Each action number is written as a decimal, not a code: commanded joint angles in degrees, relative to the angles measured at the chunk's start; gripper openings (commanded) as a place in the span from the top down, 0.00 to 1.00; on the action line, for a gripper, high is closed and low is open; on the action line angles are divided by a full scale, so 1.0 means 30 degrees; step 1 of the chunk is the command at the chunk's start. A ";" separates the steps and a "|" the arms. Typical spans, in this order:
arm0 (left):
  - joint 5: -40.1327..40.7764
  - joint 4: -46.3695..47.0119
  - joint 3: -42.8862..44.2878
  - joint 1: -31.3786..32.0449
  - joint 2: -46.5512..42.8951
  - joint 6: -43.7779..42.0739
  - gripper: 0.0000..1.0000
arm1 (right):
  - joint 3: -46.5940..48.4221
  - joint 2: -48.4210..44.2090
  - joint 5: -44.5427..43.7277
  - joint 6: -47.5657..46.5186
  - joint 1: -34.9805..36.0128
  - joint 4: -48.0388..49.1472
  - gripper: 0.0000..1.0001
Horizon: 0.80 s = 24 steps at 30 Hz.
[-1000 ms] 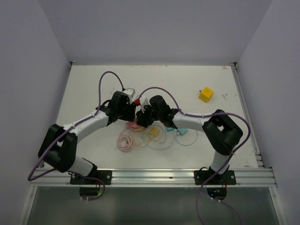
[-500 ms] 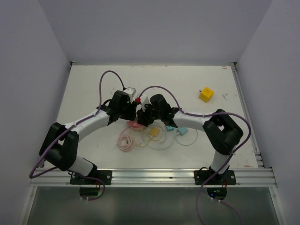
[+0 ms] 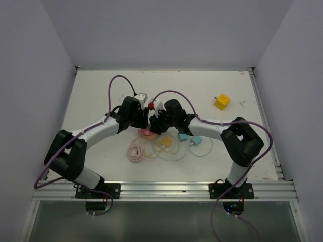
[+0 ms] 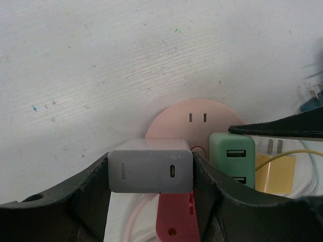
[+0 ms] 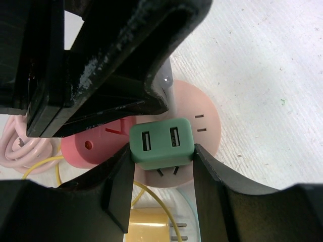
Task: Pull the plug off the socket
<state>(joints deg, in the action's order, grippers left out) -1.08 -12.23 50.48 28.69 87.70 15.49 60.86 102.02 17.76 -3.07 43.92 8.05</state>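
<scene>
A round pink socket point(image 4: 197, 108) lies on the white table, under both grippers in the top view point(image 3: 146, 133). A grey charger plug point(image 4: 150, 171) and a green two-port USB plug point(image 5: 161, 142) stand on it side by side. My left gripper point(image 4: 151, 161) is shut on the grey plug, one finger on each side. My right gripper point(image 5: 162, 151) is shut on the green plug. The green plug also shows in the left wrist view point(image 4: 232, 159). In the top view the left gripper point(image 3: 145, 122) and right gripper point(image 3: 157, 123) nearly touch. Whether either plug's pins are out is hidden.
A yellow plug point(image 3: 165, 142) with a thin yellow cable lies just near of the socket. Two teal plugs point(image 3: 189, 139) lie to its right and a coiled pink cable point(image 3: 135, 151) to its left. A yellow cube point(image 3: 221, 102) sits far right.
Both grippers have crept slightly toward the far side of the table, still shut and close together over the socket. The loose plugs and cables have not moved.
</scene>
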 commanded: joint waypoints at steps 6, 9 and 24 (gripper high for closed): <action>-0.1632 -0.4947 -0.1621 0.0867 0.2964 -0.0181 1.00 | 0.3940 -0.3304 0.4333 0.0294 0.0301 0.6926 1.00; -0.1486 -0.5006 -0.1534 0.0867 0.3051 -0.0065 1.00 | 0.4731 -0.2864 0.4539 -0.0059 0.0301 0.6282 1.00; -0.0606 -0.5210 -0.1095 0.0197 0.2291 0.0988 1.00 | 0.4034 -0.4088 0.2988 -0.0767 -0.0661 0.3967 1.00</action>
<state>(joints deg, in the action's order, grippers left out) 1.15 -12.51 51.62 27.55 88.95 20.03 71.70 96.79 21.39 -6.33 40.58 3.46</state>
